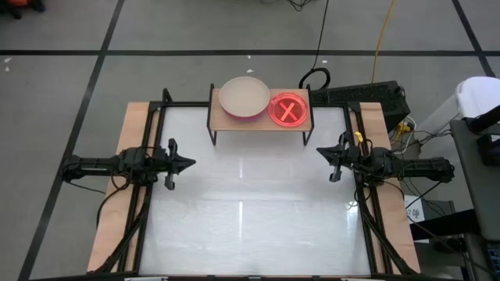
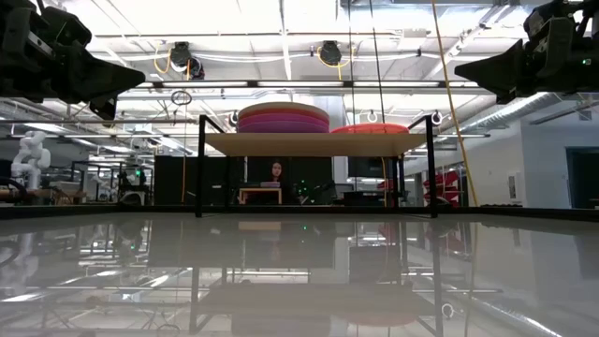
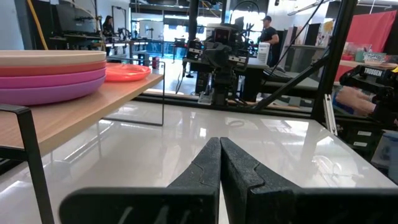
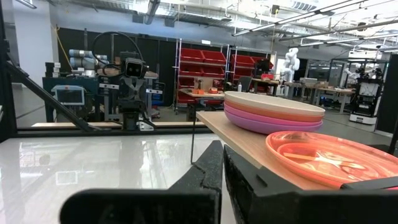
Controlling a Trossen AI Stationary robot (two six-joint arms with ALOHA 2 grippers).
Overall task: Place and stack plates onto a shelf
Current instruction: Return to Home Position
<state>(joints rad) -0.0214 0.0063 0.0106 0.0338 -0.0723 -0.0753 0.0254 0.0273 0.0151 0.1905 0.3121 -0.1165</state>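
Task looks done: big stack (image 1: 244, 97) + small stack (image 1: 288, 110) side by side on shelf (image 1: 223, 121), table's 12 o'clock. No plates seen elsewhere. L gripper (image 1: 189, 163) at 9, R gripper (image 1: 320, 151) at 3, both empty, fingers pressed together.

beige-topped stack (image 1: 244, 97) beside orange stack (image 1: 288, 110) on shelf (image 1: 234, 124).

white tabletop (image 1: 250, 203) — red bins (image 4: 214, 59) beyond
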